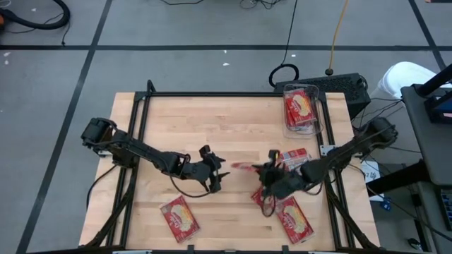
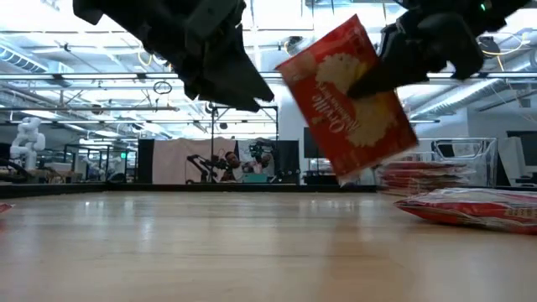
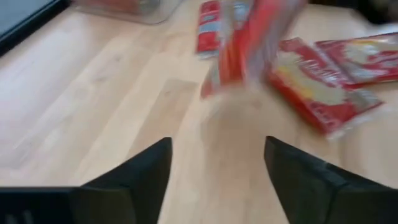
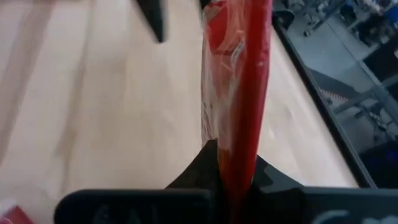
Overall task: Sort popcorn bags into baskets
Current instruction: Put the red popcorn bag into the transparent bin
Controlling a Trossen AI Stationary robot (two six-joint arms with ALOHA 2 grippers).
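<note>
My right gripper (image 1: 265, 171) is shut on a red popcorn bag (image 2: 348, 101), which hangs above the middle of the table. The same bag shows edge-on in the right wrist view (image 4: 239, 87) and blurred in the left wrist view (image 3: 249, 37). My left gripper (image 3: 217, 168) stands open just left of that bag (image 1: 241, 167), touching nothing; the high view shows this gripper (image 1: 215, 176) near the table's centre. A clear basket (image 1: 319, 113) at the far right holds several bags (image 1: 299, 107) lying flat. My right gripper pinches the bag between its two fingers at one edge (image 4: 235, 163), the upper right edge in the low view (image 2: 382, 80). The fingers come from the table's right, slanting down. The bag is lifted clear of the table, standing on edge and tilted.
Other red bags lie flat on the wood: one near the front left (image 1: 180, 215), one near the front right (image 1: 293, 219), one by the right arm (image 1: 294, 158). A black frame (image 1: 212, 94) rims the table. A power strip (image 1: 339, 86) sits beyond the far edge.
</note>
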